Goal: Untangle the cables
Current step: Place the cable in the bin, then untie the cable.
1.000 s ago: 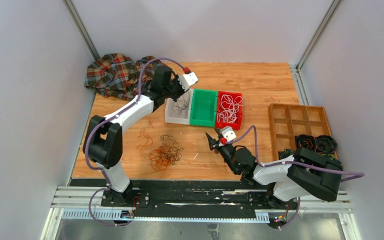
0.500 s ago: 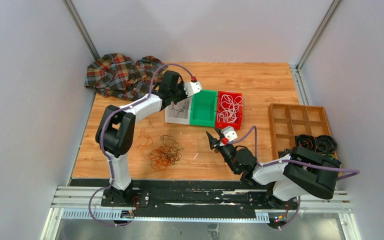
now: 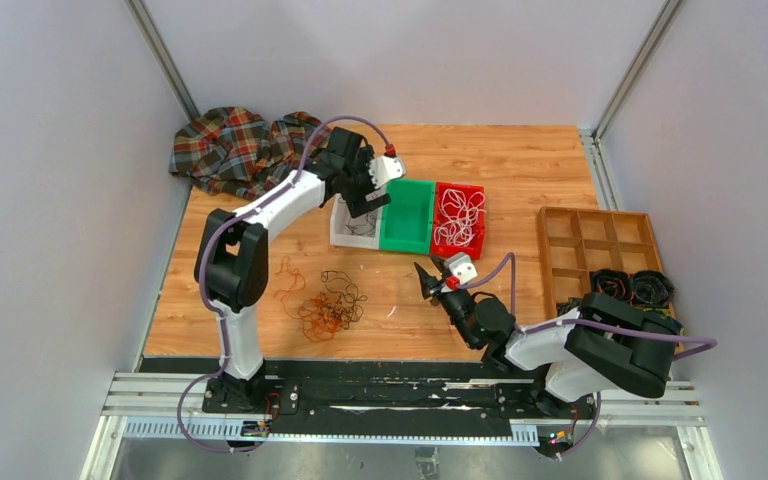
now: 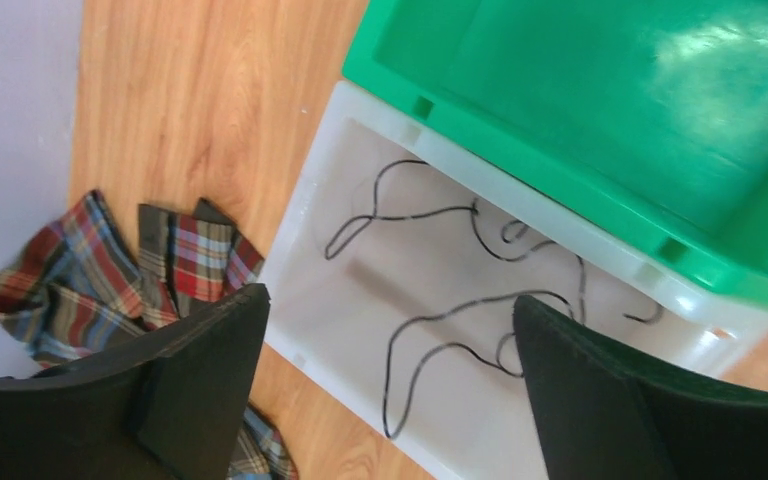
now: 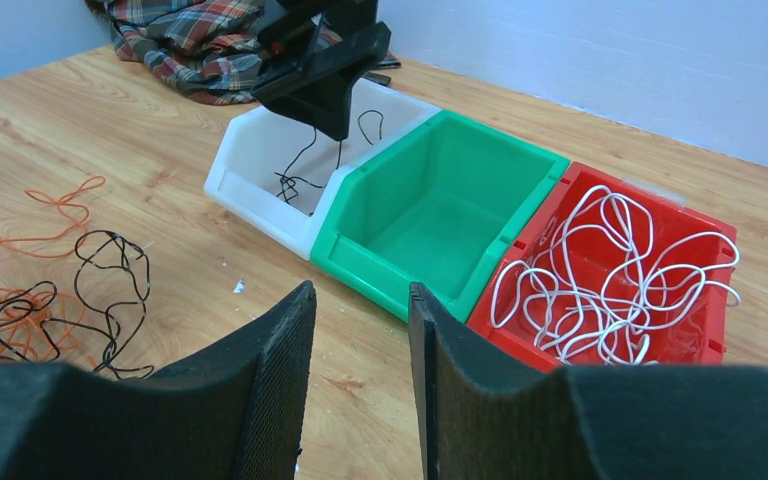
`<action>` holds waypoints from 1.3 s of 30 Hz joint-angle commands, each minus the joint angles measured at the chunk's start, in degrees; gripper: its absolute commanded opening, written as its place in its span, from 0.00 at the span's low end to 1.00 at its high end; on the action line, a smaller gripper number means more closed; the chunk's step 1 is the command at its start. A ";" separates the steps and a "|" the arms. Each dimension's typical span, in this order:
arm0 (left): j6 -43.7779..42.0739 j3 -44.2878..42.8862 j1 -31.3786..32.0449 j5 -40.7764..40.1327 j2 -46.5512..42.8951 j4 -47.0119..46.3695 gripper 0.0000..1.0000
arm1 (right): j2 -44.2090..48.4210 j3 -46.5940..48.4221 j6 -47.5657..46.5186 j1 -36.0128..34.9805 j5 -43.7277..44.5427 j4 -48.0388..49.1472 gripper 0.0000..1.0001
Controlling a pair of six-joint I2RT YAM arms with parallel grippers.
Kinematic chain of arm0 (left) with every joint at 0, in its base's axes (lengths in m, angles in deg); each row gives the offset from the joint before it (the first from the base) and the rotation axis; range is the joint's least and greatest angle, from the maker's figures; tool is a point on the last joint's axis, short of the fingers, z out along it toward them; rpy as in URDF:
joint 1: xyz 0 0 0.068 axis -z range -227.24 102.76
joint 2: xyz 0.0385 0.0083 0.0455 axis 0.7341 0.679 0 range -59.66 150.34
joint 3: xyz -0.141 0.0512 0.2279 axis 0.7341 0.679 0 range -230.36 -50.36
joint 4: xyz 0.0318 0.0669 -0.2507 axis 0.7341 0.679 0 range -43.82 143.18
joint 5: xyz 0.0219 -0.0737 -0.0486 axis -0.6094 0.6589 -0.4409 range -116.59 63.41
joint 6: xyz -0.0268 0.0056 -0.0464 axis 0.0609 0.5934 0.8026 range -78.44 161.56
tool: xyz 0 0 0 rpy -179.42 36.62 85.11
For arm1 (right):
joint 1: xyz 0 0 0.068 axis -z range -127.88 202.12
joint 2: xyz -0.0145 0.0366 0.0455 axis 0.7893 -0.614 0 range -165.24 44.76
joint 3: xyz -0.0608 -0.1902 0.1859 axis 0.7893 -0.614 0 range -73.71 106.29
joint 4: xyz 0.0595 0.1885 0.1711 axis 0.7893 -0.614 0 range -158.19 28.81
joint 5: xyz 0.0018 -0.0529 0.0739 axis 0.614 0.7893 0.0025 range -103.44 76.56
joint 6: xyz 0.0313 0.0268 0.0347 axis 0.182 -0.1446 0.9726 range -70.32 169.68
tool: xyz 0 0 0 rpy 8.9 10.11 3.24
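Cable (image 4: 430, 323), black, in white bin (image 4: 310, 215) | left end effector (image 4: 390, 305) released above it | right end effector (image 5: 360, 295) parted, empty

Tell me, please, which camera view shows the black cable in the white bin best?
The left wrist view: it looks straight into the white bin, where the black cable lies looped. The top external view shows only a squiggle; in the right wrist view the left gripper partly covers it.
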 commanded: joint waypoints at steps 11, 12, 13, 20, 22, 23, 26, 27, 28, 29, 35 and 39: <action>6.62 -13.24 -1.40 7.94 -15.22 32.84 0.98 | -0.23 -0.76 -2.01 0.64 -1.34 3.47 0.44; 6.85 -12.54 -1.44 8.25 -16.89 34.69 0.98 | -0.32 -0.44 -2.76 0.52 -2.58 2.95 0.46; 7.34 -11.33 -1.41 7.94 -18.69 36.00 0.98 | -0.39 0.15 -3.24 0.36 -4.26 1.98 0.49; 8.96 0.50 -5.07 6.95 -32.24 39.68 0.98 | -1.19 12.20 0.58 -1.83 -17.42 -19.02 0.63; 8.70 4.59 -6.35 7.08 -35.22 39.68 0.98 | -3.94 17.42 3.71 -1.91 -18.34 -24.57 0.64; 8.73 6.42 -6.75 6.98 -36.50 39.72 0.98 | -5.63 20.57 4.53 -1.80 -19.50 -26.43 0.64; 8.15 10.41 -8.81 9.42 -40.74 40.13 0.98 | -11.27 27.83 7.54 -0.33 -26.94 -32.85 0.64; 7.83 11.29 -9.37 10.06 -41.86 40.26 0.98 | -13.04 30.53 9.64 0.54 -29.67 -36.21 0.63; 7.49 12.21 -10.03 10.32 -42.82 40.21 0.98 | -14.85 32.48 10.87 1.21 -31.27 -38.34 0.63; 7.18 12.77 -10.41 10.19 -43.57 40.21 0.98 | -17.08 34.14 11.95 1.98 -33.08 -40.03 0.63; 6.91 14.44 -11.81 10.06 -46.77 40.29 0.98 | -24.33 43.56 14.97 4.62 -39.68 -51.77 0.58; 6.63 15.04 -11.92 10.68 -48.14 40.29 0.98 | -28.91 48.98 15.58 5.46 -41.95 -58.18 0.49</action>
